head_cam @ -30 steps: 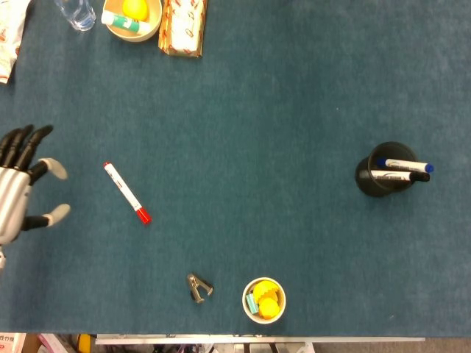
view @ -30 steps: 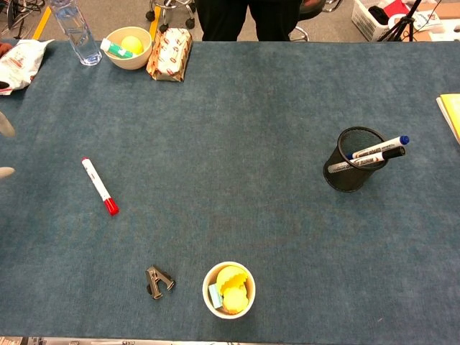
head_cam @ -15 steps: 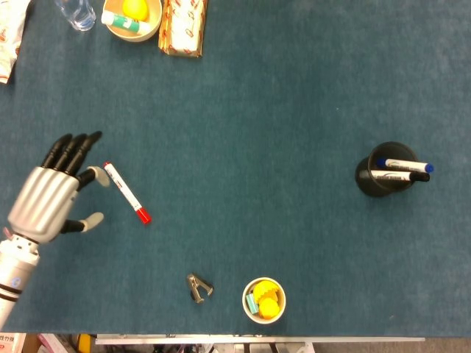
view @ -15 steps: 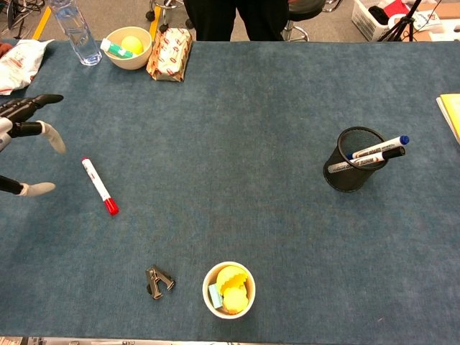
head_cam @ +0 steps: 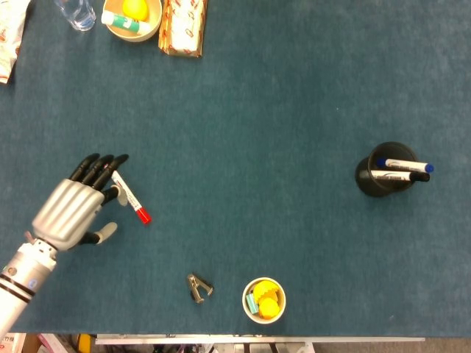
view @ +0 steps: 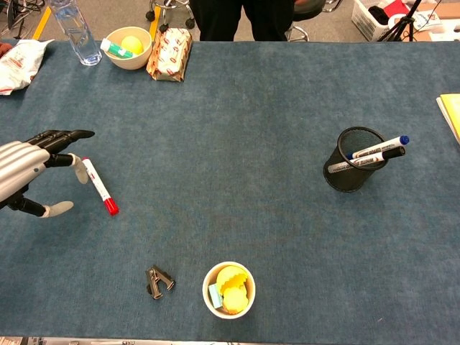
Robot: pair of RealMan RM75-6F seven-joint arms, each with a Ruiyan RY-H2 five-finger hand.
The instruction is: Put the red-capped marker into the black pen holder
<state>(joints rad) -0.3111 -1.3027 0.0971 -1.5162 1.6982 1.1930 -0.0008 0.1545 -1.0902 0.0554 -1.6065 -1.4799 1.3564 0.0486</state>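
The red-capped marker (head_cam: pixel 132 200) (view: pixel 100 189) lies flat on the blue cloth at the left, red cap toward me. My left hand (head_cam: pixel 75 207) (view: pixel 25 168) hovers just left of it with fingers spread, its dark fingertips (head_cam: pixel 109 163) reaching over the marker's white end; it holds nothing. The black mesh pen holder (head_cam: pixel 380 176) (view: pixel 351 161) stands far to the right with two markers leaning in it. My right hand is not visible in either view.
A staple remover (head_cam: pixel 199 287) and a small bowl of yellow items (head_cam: pixel 264 300) sit near the front edge. At the back left are a bowl (view: pixel 128 46), a snack packet (view: pixel 169 54) and a water bottle (view: pixel 77 31). A yellow pad (view: pixel 451 113) lies at the right edge.
My left hand has come in from the left edge toward the marker and now reaches over its white end. The marker and holder have not moved.
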